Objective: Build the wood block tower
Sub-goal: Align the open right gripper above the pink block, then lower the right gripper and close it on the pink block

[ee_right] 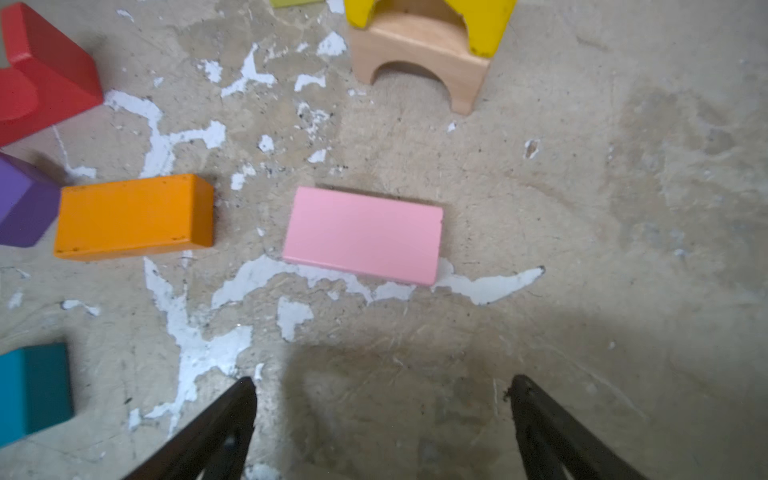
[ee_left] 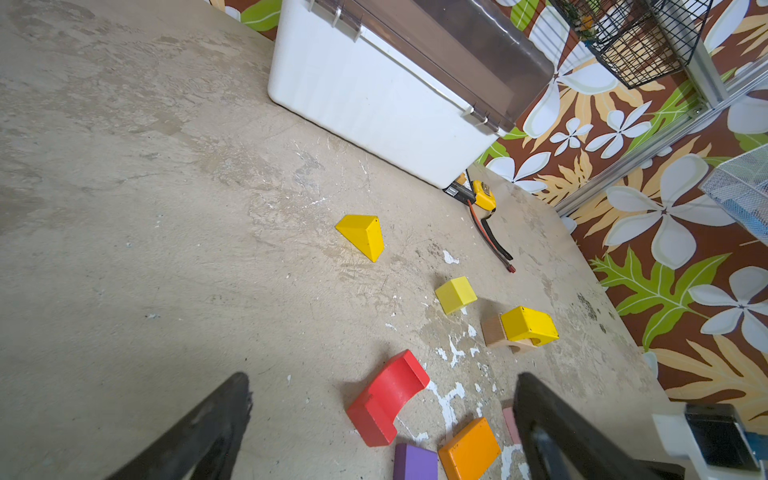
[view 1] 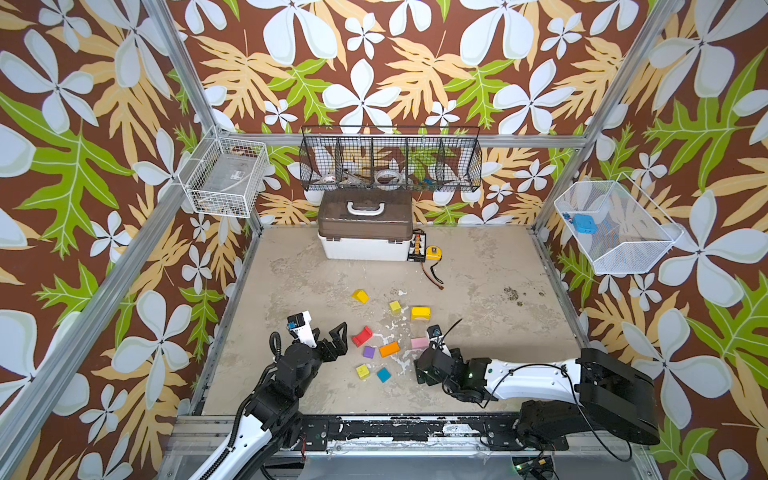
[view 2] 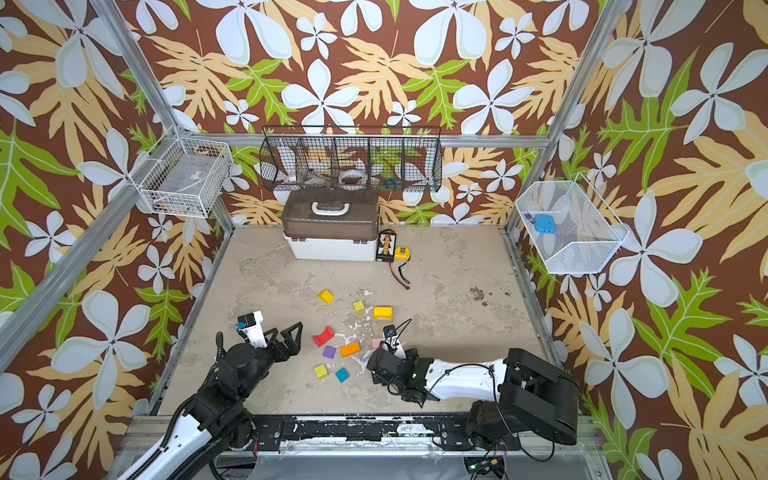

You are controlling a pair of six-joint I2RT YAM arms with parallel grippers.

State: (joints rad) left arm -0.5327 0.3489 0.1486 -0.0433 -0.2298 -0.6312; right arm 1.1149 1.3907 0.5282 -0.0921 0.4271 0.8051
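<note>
- The right gripper [ee_right: 382, 382] hung low over the tabletop [ee_right: 582, 208], fingers spread wide and empty; the pink block [ee_right: 363, 235] lay flat just ahead of the fingertips, centred on the gap, untouched.
- The left gripper [ee_left: 382, 378] was released too, with nothing between its fingers; the red arch [ee_left: 386, 399] lay on its side just beyond the tips, with the purple block [ee_left: 415, 461] and orange block [ee_left: 469, 451] just past it.
- No tower stood yet; the wood blocks [view 1: 389, 349] lay scattered between and beyond both grippers; the only stacking on show was a yellow arch [ee_right: 486, 25] perched on the plain wood arch [ee_right: 419, 54], further ahead of the right fingertips than the pink block.
- The yellow roof piece [ee_left: 361, 235] and yellow cube [ee_left: 455, 294] sat well ahead of the left fingers; the teal block [ee_right: 33, 390] lay off to one side of the right fingers.
- The pink block looked light, rigid and smooth-painted, so likely a touch slippery; its long side ran across the gap from finger to finger, so closing there would pinch the short ends; turning the wrist to take the long flat sides seemed the surer hold.
- No writing showed on any block; the black board [view 1: 417, 246] and tape measure [view 1: 433, 252] beside the white box [view 1: 365, 247] carried markings too small to read.
</note>
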